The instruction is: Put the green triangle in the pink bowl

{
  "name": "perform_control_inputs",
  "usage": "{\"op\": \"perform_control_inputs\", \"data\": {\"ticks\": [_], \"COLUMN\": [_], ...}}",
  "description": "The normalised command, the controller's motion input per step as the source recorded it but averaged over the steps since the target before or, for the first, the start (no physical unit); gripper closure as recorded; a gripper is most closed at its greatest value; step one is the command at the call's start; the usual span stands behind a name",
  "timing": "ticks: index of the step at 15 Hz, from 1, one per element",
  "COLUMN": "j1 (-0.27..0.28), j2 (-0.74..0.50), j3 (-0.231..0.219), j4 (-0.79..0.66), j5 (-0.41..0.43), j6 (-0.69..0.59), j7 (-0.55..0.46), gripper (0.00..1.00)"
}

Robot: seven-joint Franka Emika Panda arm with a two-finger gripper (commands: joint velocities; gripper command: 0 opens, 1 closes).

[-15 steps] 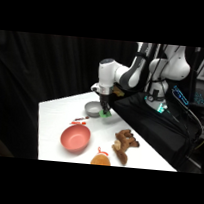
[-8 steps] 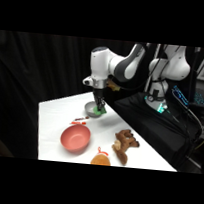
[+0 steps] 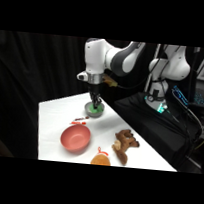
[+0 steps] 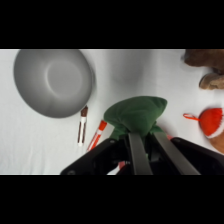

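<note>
Gripper (image 4: pixel 145 137): fingers closed on the green triangle (image 4: pixel 136 114), held clear above the table (image 3: pixel 56 111). Step: carry under way. Next: travel toward the pink bowl (image 3: pixel 75 138), at 7 o'clock in side view, then release over it. Triangle's long axis and heading: cannot tell.

A white surface (image 3: pixel 54 113) carries a grey bowl (image 4: pixel 52 82) beside the tool (image 4: pixel 145 145), a pink bowl (image 3: pixel 76 138) farther off, a brown plush (image 3: pixel 125 143), an orange-red toy (image 4: pixel 211 121) and small red sticks (image 4: pixel 98 135).
</note>
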Motion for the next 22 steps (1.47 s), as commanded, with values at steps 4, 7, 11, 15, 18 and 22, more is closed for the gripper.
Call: {"op": "perform_control_inputs", "data": {"ticks": [4, 7, 11, 15, 18, 22], "j1": [0.058, 0.047, 0.054, 0.059, 0.041, 0.012], "j2": [0.17, 0.27, 0.30, 0.30, 0.30, 0.28], "j3": [0.039, 0.022, 0.019, 0.015, 0.012, 0.017], "j4": [0.44, 0.50, 0.53, 0.50, 0.46, 0.39], "j5": [-0.043, 0.010, 0.044, 0.047, 0.067, 0.101], "j6": [-0.29, -0.26, -0.24, -0.22, -0.14, -0.07], "j7": [0.13, 0.07, 0.05, 0.05, 0.04, 0.00], "gripper": [0.94, 0.94, 0.94, 0.94, 0.94, 0.94]}}
